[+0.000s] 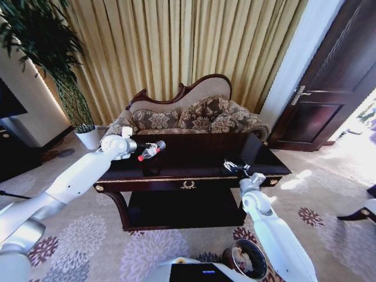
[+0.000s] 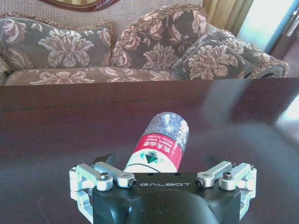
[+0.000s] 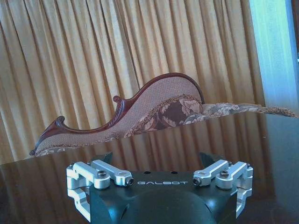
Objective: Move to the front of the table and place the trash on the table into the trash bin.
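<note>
The left gripper (image 1: 141, 151) is open around the clear plastic bottle with red cap and red-white label (image 1: 151, 151), lying on the dark glossy wooden table (image 1: 194, 157). The right gripper (image 1: 232, 167) sits low over the tabletop's front right; it is open. The small round dark brown trash bin (image 1: 249, 258) stands on the floor beside the right arm

"GALBOT" is printed in pale letters on the black body of the left tool (image 2: 161, 161) and right tool (image 3: 156, 158); the clear plastic bottle's (image 2: 161, 142) red-white label carries characters too small to read reliably.
</note>
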### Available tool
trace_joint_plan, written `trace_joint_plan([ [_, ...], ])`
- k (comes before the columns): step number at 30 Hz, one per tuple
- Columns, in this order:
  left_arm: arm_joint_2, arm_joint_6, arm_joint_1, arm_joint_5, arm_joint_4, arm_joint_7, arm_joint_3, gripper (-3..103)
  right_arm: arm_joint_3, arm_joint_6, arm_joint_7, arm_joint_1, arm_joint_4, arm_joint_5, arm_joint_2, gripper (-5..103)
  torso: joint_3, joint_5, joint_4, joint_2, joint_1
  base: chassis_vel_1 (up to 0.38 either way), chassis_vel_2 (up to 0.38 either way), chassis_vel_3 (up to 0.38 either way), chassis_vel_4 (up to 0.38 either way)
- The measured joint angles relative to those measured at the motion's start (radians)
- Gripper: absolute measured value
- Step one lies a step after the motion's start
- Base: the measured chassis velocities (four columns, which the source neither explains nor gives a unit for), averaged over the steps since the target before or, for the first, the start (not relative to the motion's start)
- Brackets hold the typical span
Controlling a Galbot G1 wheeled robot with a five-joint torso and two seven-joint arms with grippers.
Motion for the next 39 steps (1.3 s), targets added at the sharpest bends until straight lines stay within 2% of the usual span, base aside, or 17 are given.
trace_joint_plan([
  [19,0.006,0.0,0.004,0.06,0.045,0.087,0.007,100,0.003,0.006,0.003,-0.011,0.0,-0.018,0.016,100,0.0,-0.0001,0.0004,0.0,0.0,0.0,0.0,0.0,0.0],
  [39,-0.009,0.0,0.003,0.065,0.052,0.101,0.018,100,0.001,0.013,-0.002,-0.005,-0.015,-0.024,0.019,100,0.0,0.0,0.0001,0.0,0.0,0.0,0.0,0.0,0.0],
])
